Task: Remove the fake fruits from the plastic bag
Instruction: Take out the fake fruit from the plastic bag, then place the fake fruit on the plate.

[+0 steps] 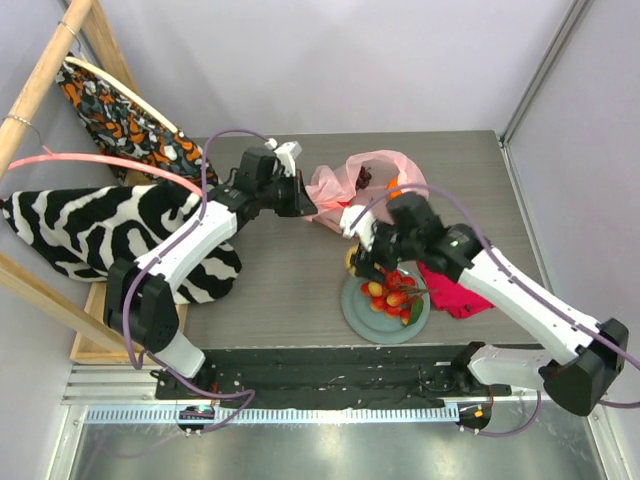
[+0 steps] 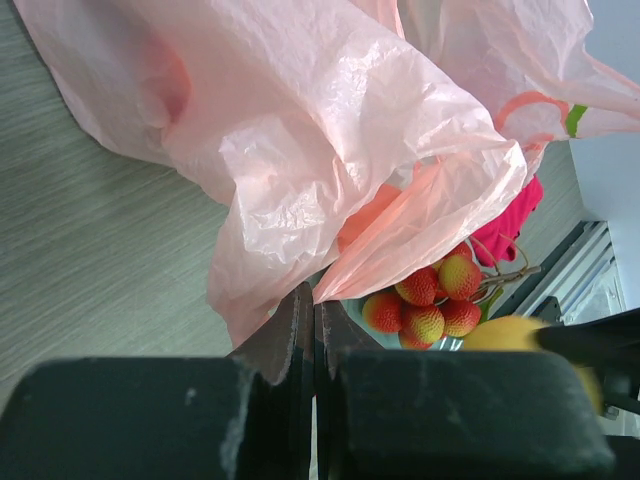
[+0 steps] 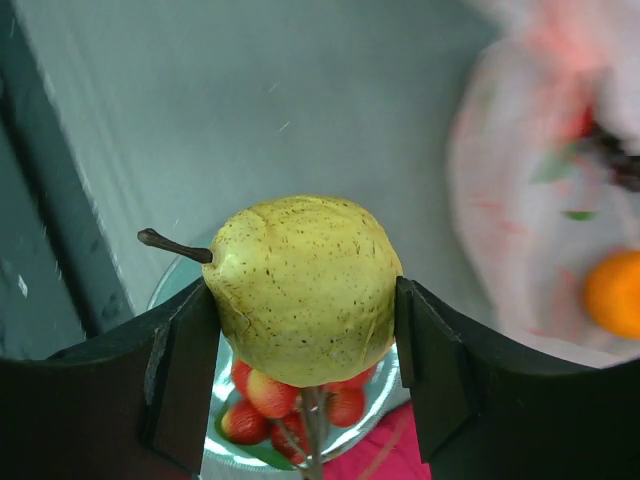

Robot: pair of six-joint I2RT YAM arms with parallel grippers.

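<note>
Yellow-green and speckled, with a dark stem pointing to the left of the right wrist view, the yellow-green fruit (image 3: 305,290) sits clamped between the two fingers of the right end effector (image 3: 308,340), one finger pressed to each flank. Straight beneath it lies the plate (image 1: 352,312), where the cherries (image 1: 390,295) rest. This is the relation the next move turns on: the drop spot is directly below, so lowering and letting go would probably land the fruit beside the cherries, not on the bare table (image 1: 270,290).

Towards the top of the overhead view, the pale-pink plastic bag (image 2: 330,130) lies crumpled between the two arms. The left end effector (image 2: 313,340) has its fingers pressed together, with a fold of the bag's film apparently pinched between them at the bag's left side. An orange fruit (image 3: 615,295) shows blurred inside the bag at the right edge of the right wrist view, so the task looks unfinished. The right arm is holding the yellow-green fruit and is near the bag's mouth.
</note>
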